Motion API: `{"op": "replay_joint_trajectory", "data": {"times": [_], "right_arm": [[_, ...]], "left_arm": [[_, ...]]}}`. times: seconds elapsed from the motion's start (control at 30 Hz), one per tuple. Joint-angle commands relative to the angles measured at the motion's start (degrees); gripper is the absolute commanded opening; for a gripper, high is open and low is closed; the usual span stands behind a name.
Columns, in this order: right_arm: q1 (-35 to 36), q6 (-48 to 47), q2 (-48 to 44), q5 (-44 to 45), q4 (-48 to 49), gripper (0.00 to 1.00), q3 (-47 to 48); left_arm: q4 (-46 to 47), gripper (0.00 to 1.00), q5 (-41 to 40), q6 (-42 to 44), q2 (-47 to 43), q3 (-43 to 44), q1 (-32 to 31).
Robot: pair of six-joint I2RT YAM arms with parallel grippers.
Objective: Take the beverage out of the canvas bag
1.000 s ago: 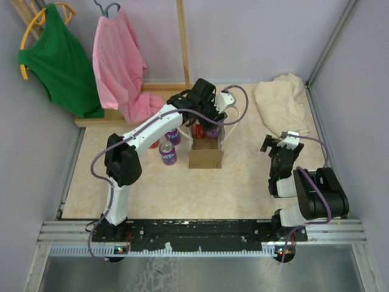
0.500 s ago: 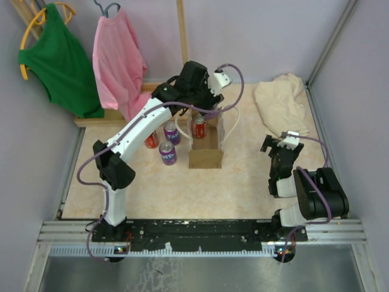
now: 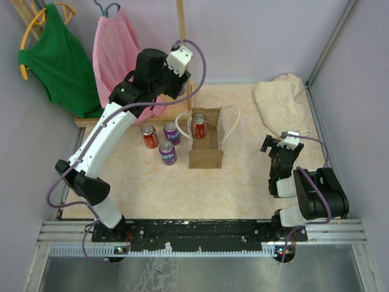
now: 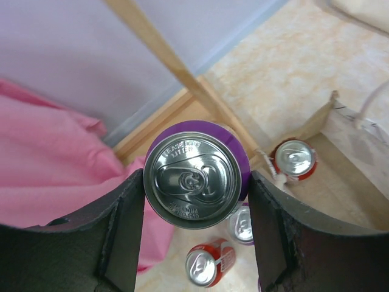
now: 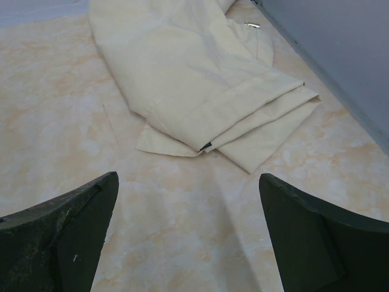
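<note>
Purple can (image 4: 194, 182) is clamped between the left fingers (image 4: 121, 237), held high, clear of the canvas bag (image 3: 205, 159) and to its left. One red can (image 3: 199, 126) is seen inside the bag on the desk (image 3: 243, 182); right fingers (image 5: 61, 231) are spread apart

My overhead looks down from the near side, sharing the canvas bag (image 3: 205, 159) with my high left-wrist view; right wrist looks closely at the cloth (image 5: 200, 79).

Seen from above, at upper centre, the left arm's black-and-white wrist (image 3: 159, 70) covers the left gripper (image 4: 196, 182) and the purple aluminium can (image 4: 193, 181) it clamps. In the left wrist view, that can hides part of a second purple can (image 4: 242, 224) below it. The tan-brown canvas bag (image 4: 307, 128) runs off the right edge there. The right wrist view's top edge cuts the cream-beige cloth heap (image 5: 194, 79).
</note>
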Motion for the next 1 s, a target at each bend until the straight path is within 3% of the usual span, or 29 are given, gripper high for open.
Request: {"op": "replay_joint_trajectory", "data": {"times": [0.0,0.17,0.4,0.7,0.97], "right_arm": [[0.5,-0.6,0.2,1.1,2.5,0.99,0.7],[0.5,-0.7,0.2,1.0,2.5,0.99,0.7],[0.4,-0.6,0.2,1.0,2.5,0.99,0.7],[0.5,-0.6,0.2,1.0,2.5,0.99,0.7],[0.4,-0.6,0.2,1.1,2.5,0.99,0.7]], "left_arm": [[3.5,0.00,-7.0,-1.1,-4.5,-2.4,0.6],[1.0,0.00,-10.9,-4.8,-11.5,-10.5,2.4],[-1.8,0.00,-18.6,-14.2,-27.2,-29.6,3.4],[-1.3,0.00,-16.1,-24.4,-38.6,-51.5,6.2],[8.2,0.00,-15.6,-28.3,-44.1,-62.8,6.6]]}}
